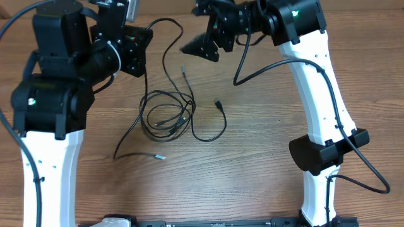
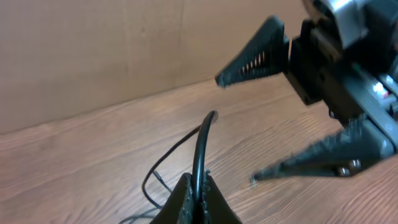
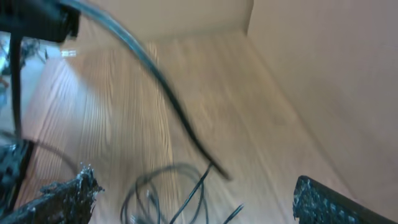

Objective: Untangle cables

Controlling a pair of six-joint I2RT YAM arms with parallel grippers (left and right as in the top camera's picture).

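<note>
The cables (image 1: 167,116) lie as a loose black clump of loops at the middle of the wooden table, with plug ends at the right (image 1: 219,105), top (image 1: 183,69) and lower left (image 1: 159,156). One strand rises from the clump in an arc to my left gripper (image 1: 149,31), which is shut on it. In the left wrist view the jaws (image 2: 200,182) pinch that cable (image 2: 204,140), and its arc pokes out ahead. My right gripper (image 1: 199,28) hangs open just right of it, holding nothing. It shows wide open (image 2: 236,129) in the left wrist view too. Its own view (image 3: 194,180) looks down on the loops (image 3: 165,193).
A plain tan wall (image 2: 93,50) stands behind the table's far edge. The right arm's own thick black wire (image 1: 252,66) loops over the table at upper right. Both white arm bases (image 1: 50,170) (image 1: 319,183) stand at the near side.
</note>
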